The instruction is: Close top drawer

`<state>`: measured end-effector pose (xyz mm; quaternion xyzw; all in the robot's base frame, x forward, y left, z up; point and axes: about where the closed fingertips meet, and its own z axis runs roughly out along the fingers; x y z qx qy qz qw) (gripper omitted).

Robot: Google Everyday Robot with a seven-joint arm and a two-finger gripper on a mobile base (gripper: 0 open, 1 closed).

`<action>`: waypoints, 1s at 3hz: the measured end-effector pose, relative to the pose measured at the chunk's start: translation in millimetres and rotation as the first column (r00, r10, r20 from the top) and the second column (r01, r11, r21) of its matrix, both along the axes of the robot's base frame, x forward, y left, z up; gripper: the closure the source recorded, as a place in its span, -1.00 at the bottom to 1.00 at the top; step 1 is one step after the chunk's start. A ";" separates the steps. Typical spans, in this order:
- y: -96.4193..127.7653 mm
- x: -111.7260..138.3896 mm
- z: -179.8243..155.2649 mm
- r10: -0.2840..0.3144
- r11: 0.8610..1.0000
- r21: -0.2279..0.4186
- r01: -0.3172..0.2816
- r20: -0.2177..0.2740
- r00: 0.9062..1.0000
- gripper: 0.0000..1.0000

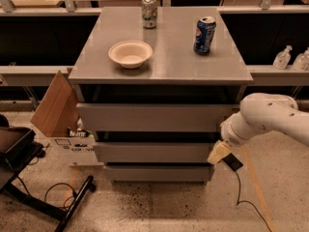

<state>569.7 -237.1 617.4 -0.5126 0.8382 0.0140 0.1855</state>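
Closing looks unfinished: the top drawer juts out, and the gripper, openness untellable, just below its right end, should push it farther in.

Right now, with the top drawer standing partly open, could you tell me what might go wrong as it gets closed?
The gripper sits low, beside the right end of the middle drawer front, below the top drawer; a push from there could miss it. Pushing only at that right end might skew the drawer. A hard shove could topple the upright blue can and far can on the cabinet top.
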 end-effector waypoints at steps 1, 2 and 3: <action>0.8 -0.4 -1.2 0.002 1.000 0.000 -0.002 -0.002 1.000 -0.15; 1.5 -0.8 -2.4 0.003 1.000 0.001 -0.003 -0.005 1.000 0.29; 2.3 -1.3 -3.6 0.004 1.000 0.001 -0.004 -0.007 1.000 0.76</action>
